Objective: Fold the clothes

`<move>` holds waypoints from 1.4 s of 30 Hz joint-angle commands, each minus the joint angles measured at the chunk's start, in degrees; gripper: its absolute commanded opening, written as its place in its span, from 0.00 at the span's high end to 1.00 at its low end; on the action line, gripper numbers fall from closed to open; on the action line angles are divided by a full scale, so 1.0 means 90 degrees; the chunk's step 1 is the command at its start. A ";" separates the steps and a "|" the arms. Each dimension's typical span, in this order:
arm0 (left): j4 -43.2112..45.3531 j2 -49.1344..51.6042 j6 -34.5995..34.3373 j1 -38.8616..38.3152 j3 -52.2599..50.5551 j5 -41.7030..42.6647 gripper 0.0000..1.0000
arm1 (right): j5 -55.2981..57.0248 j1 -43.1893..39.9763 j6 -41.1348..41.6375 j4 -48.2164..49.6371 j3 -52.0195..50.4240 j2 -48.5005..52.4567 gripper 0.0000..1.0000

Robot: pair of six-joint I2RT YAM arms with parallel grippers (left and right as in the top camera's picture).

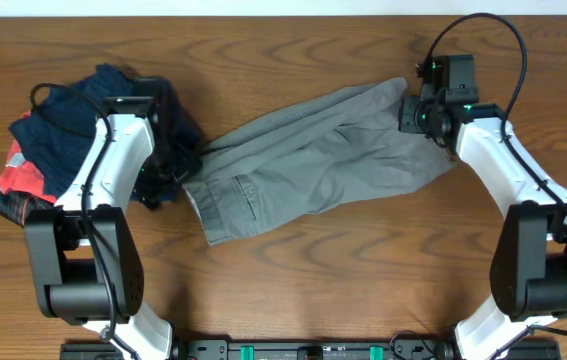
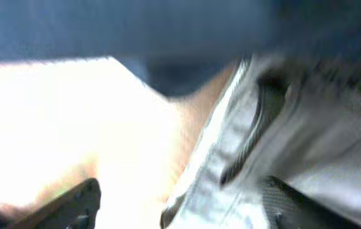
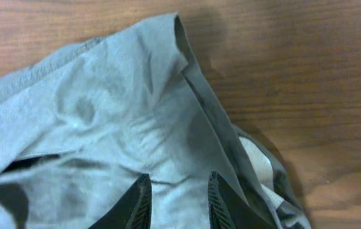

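The grey shorts (image 1: 313, 160) lie spread in a slanted band across the middle of the table, waistband end at the lower left. My left gripper (image 1: 163, 172) hovers at that waistband end. The left wrist view is blurred, but there the left gripper (image 2: 181, 186) has its fingers (image 2: 72, 207) far apart, open, with the pale waistband lining (image 2: 231, 159) between them. My right gripper (image 1: 410, 112) is at the shorts' upper right end. In the right wrist view the right gripper (image 3: 179, 176) stands slightly open just above flat grey cloth (image 3: 104, 114), gripping nothing.
A navy blue garment (image 1: 73, 115) and a red-and-black patterned garment (image 1: 18, 180) are piled at the left, under and beside the left arm. Bare wooden table (image 1: 293, 290) lies in front of the shorts.
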 commanded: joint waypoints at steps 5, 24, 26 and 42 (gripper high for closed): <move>0.0102 -0.0131 0.0447 -0.0330 -0.0226 0.0374 0.16 | 0.0024 -0.0056 -0.0733 0.0092 -0.0214 0.0801 0.67; 0.0588 -0.0129 0.1088 -0.1117 -0.0323 0.0758 0.02 | 0.2334 -0.1498 0.0670 -0.1719 -0.0211 0.1258 0.84; 0.0884 -0.0126 0.1205 -0.1299 -0.0357 0.0792 0.02 | 0.2098 -0.1513 0.0605 -0.1712 -0.0211 0.1035 0.82; 0.2317 0.0318 0.1375 -0.1649 -0.0430 0.1428 0.02 | 0.0342 -0.1183 -0.0044 -0.1724 -0.0168 -0.1800 0.55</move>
